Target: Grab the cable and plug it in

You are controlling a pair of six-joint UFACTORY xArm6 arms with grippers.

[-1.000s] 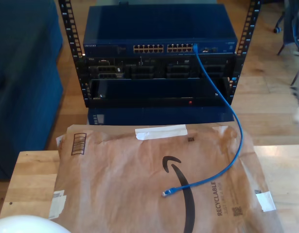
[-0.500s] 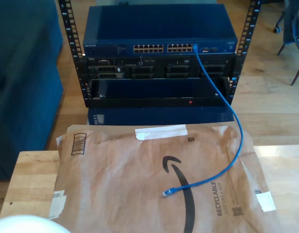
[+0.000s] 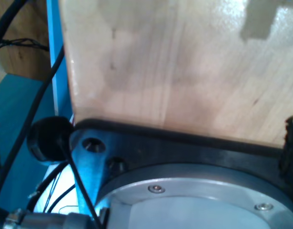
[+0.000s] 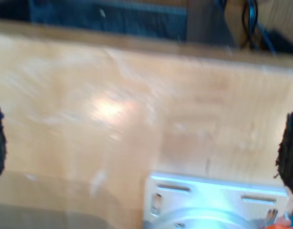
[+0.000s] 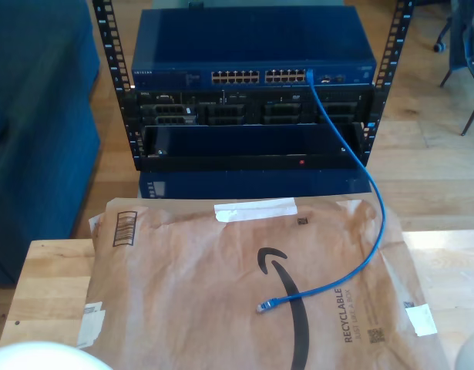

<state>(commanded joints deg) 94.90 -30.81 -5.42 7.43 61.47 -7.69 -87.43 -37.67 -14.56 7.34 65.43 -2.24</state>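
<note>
On the brown paper lies the cable [image 5: 352, 223], loose plug untouched; neither gripper's fingers are clenched.

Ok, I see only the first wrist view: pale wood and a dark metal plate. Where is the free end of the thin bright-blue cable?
Observer: In the exterior view, the thin bright-blue cable ends in a translucent blue plug lying on the brown paper mailer.
Operator: And its other end?
Observer: It sits in a port of the dark-blue network switch, toward the exterior view's right.
Operator: Is my second gripper open?
Observer: Yes. The second wrist view shows its black fingers wide apart over the bare wooden table.
</note>
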